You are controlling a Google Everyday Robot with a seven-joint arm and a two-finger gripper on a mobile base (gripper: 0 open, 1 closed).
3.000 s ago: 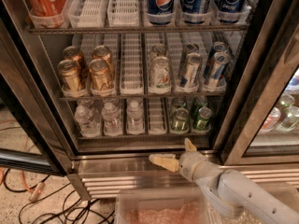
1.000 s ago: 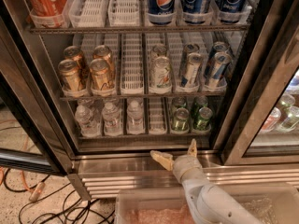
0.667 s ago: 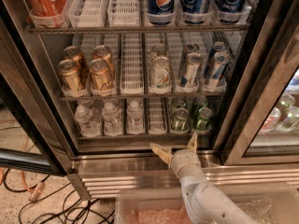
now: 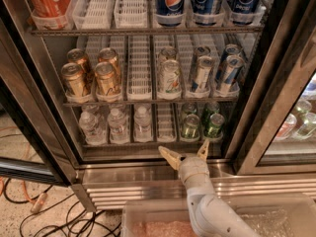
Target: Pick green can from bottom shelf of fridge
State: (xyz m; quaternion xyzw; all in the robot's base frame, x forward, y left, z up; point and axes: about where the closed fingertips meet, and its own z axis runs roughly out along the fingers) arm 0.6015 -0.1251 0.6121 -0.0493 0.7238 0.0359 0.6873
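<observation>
The fridge (image 4: 148,176) stands open in front of me. On its bottom shelf (image 4: 133,145), at the right end, a shiny green can (image 4: 214,124) stands in the front row. A paler green can (image 4: 190,126) is just left of it, and more green cans stand behind both. My gripper (image 4: 186,153) is open, its two tan fingers spread and pointing up at the shelf's front edge. It is just below and in front of the two front cans and touches neither. My white arm (image 4: 202,201) rises from the bottom of the view.
Clear water bottles (image 4: 117,125) fill the shelf's left lanes, and an empty white lane tray (image 4: 166,122) is beside the cans. Gold cans (image 4: 106,78), a whitish can (image 4: 170,77) and blue cans (image 4: 227,75) stand one rack up. A clear bin (image 4: 148,221) and floor cables (image 4: 39,206) lie below. A dark door edge (image 4: 269,102) is at the left.
The arm has swung from the right to below the shelf. The gripper now points up with its fingers spread, and has crept slightly up toward the bottom shelf's right end.
</observation>
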